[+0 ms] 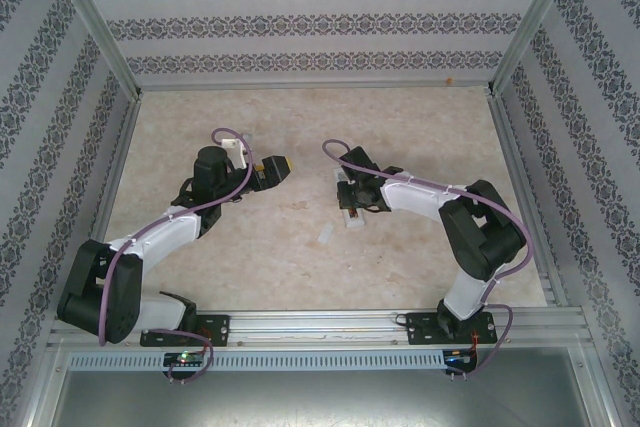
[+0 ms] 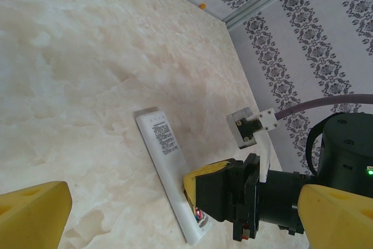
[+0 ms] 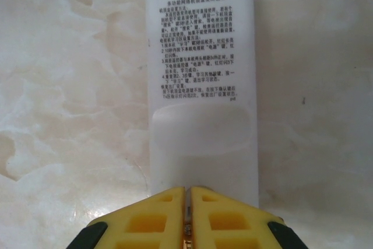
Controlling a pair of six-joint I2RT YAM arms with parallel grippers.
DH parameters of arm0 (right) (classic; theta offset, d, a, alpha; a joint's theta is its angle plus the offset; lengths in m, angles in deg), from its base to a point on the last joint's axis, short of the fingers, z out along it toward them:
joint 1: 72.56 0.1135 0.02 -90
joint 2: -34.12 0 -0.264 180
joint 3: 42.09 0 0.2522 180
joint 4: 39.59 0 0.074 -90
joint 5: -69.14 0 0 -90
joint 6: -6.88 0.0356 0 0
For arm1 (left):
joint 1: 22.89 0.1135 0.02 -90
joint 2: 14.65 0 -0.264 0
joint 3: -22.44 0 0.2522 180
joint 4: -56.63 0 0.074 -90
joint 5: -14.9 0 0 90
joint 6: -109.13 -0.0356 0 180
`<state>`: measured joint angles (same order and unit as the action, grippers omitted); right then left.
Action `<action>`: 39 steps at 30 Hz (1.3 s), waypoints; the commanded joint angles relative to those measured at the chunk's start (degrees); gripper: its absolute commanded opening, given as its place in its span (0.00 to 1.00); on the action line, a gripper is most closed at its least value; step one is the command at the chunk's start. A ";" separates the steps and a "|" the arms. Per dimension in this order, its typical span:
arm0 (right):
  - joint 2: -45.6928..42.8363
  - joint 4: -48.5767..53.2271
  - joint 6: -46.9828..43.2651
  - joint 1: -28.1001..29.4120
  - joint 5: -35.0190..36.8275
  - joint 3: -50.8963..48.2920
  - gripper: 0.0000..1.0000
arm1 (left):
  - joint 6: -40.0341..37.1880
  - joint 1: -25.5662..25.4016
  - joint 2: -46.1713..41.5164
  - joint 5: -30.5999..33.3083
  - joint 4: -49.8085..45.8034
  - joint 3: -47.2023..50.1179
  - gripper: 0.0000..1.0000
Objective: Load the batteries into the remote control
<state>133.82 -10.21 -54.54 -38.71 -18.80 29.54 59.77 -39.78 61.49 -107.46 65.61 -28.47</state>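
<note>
Lying back-up on the marble-look table (image 3: 58, 86), the white remote (image 3: 201, 86) shows a block of small Chinese print in numbered lines, too fine to read. Right gripper (image 3: 187, 192) sits over its near end, yellow fingers (image 3: 151, 217) pressed shut. Reddish speck (image 2: 199, 213) at that end, maybe a battery, can't tell. Left gripper (image 1: 278, 167) hangs nearby, jaws spread wide.

one white remote (image 3: 201, 86), two hands (image 1: 278, 165) (image 1: 350, 209)

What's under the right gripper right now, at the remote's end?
The white remote lies label-side up on the table, its near end beneath the shut right gripper. That end is partly covered, but a reddish speck there can be seen.
</note>
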 commanded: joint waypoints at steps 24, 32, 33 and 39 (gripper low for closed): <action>-5.51 -4.37 0.10 6.65 9.39 -11.31 0.00 | 1.52 -0.44 0.23 0.44 2.04 -0.98 1.00; -8.91 -2.22 -2.59 3.53 6.86 -2.85 0.00 | 1.97 -0.51 0.82 0.01 2.60 -1.35 1.00; -9.00 -2.10 -2.74 3.11 6.28 -2.38 0.00 | 1.85 -0.44 0.68 0.05 2.44 -1.35 1.00; -10.11 -1.17 -1.89 2.63 4.84 -3.61 0.00 | 1.31 -0.49 0.71 0.20 2.30 -1.14 1.00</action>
<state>125.12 -13.88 -56.31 -36.00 -12.37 26.41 61.28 -39.78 61.73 -107.46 65.67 -28.49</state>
